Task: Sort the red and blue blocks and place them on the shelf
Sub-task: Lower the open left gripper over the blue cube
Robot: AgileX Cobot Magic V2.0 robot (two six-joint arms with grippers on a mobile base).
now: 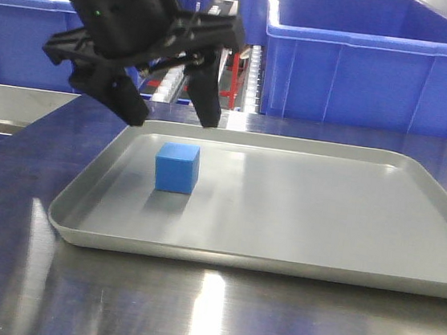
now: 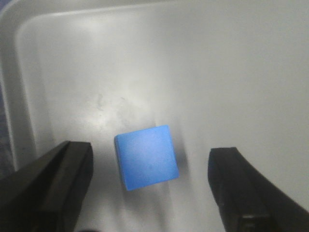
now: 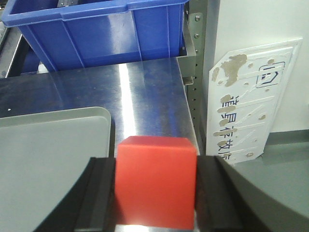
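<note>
Left end effector [image 1: 173, 116]: jaws spread wide and holding nothing; it hangs above the blue block [image 1: 176, 168], and the left wrist view shows one finger on each side of the cube with clear gaps, so no contact.
Right end effector [image 3: 155, 193]: closed on the red block [image 3: 154, 169], both fingers pressed against opposite faces.
Blue block: sits flat on the floor of the grey tray [image 1: 317, 269], in its left part, toward the far rim.
Red block: carried in the air over the steel counter [image 3: 145, 92], just right of the tray's rounded corner.
Shelf [image 3: 195, 72]: only a steel upright with small screws shows, at the far right of the counter, beside a large blue crate [image 3: 96, 34]; neither block rests on it.
Done so far: by my reading, the red block is out of the tray and securely held, though not yet set down.
Still to do: place the red block on the shelf, then close on the blue block, lift it and place it too.
Progress: roughly the first quarter, since no block is shelved.
</note>
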